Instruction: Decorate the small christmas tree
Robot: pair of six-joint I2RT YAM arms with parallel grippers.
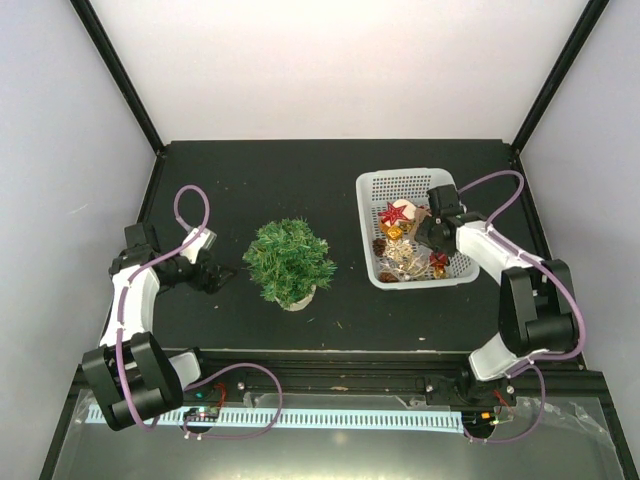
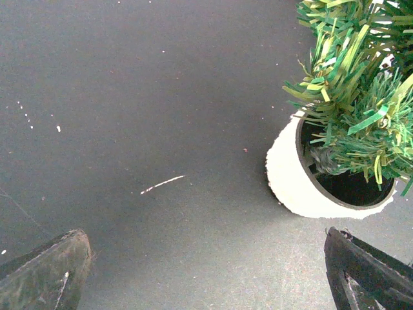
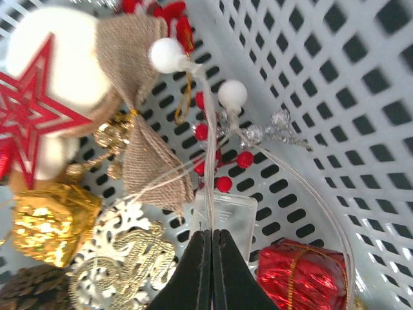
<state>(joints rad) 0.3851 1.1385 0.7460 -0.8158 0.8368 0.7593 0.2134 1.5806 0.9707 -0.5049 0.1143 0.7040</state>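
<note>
Tree: we are seeing the small christmas tree [image 1: 289,260] standing upright on the table [image 1: 250,180], about midway between the left and right edges and nearer the near edge than the far one.
Tree base: from the left wrist we are looking at its pale round base [image 2: 290,174] sitting flat on the table, with green needles [image 2: 361,77] hanging over it.
Left jaws: we are finding them spread wide and holding nothing. They are held well above the table just left of the tree, without touching it.
Basket: the white basket [image 1: 400,180] is sitting near the right edge, well apart from the tree.
Right jaws: we are seeing them pressed together inside the basket, pinching the thin white stem of a berry sprig [image 3: 244,159].
Sprig: its white balls and red berries are fanning out along the basket wall [image 3: 361,97].
Other ornaments: a red star [image 3: 32,116], a burlap bow [image 3: 139,97], a gold parcel [image 3: 45,219], a white snowflake [image 3: 122,232] and a red parcel [image 3: 300,274] are lying in the basket around the sprig.
</note>
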